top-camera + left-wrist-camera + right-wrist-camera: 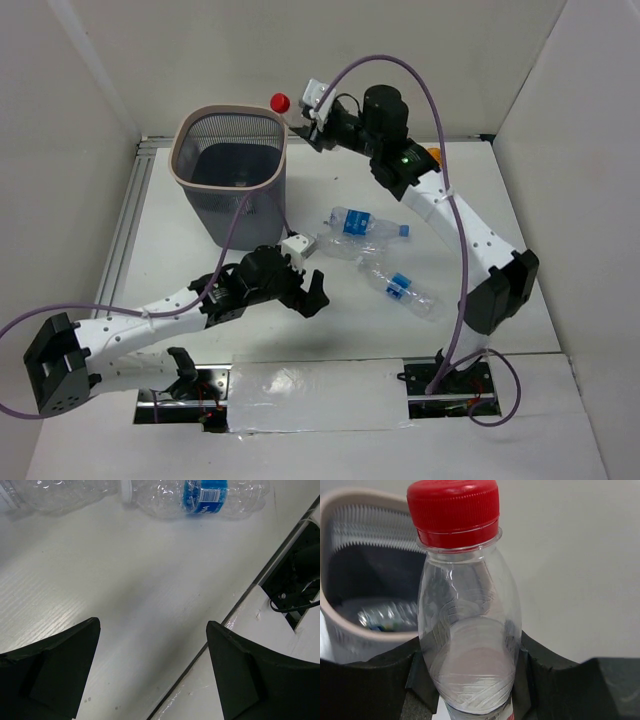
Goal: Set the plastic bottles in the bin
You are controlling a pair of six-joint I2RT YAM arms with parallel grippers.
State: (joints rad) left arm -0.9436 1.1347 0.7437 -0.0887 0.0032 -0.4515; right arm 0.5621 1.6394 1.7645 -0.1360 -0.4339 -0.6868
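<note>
White walls close in a white table [170, 250]. Near its far left corner stands the bin [230, 215], and one bottle [385, 617] lies inside it. Just beside the bin's far right rim, the right claw [305, 118] is clenched on a red-capped bottle [467, 630]. Toward the near edge, the left claw [152, 665] hangs released, fingers wide apart above the surface. Right of it, around the middle, a blue-capped bottle [365, 228] and a nearer bottle [400, 287] lie on their sides, close together.

White arms [470, 238], blk joints [505, 290], purple cables [440, 120].
</note>
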